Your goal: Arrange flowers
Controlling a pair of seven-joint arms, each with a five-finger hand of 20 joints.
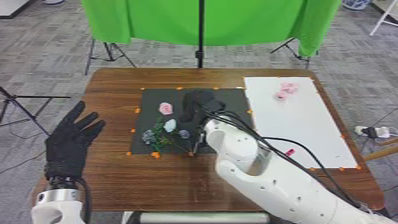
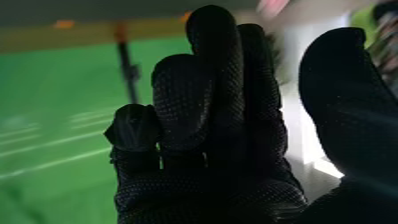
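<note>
Watching, I see my right hand (image 1: 202, 100) near the pink flower (image 1: 166, 108), fingers (image 2: 216, 55) bent and close together, thumb (image 2: 342, 95) apart.

Table (image 1: 107, 180): brown, wood-grained. Mat (image 1: 153, 102): charcoal—orange spots (image 1: 155, 155) dotted along its edge. Sheet (image 1: 293, 122): white. Pink flower (image 1: 165, 108), white flower (image 1: 171, 125), blue-grey flower (image 1: 149, 136), pale pink blossoms (image 1: 288, 88). Cloth (image 1: 151, 25): bright green. Floor (image 1: 44, 55): streaky grey. Left robot hand (image 1: 67, 145) and right robot hand (image 1: 202, 100): black—the right finely cross-textured in the right wrist view.
</note>
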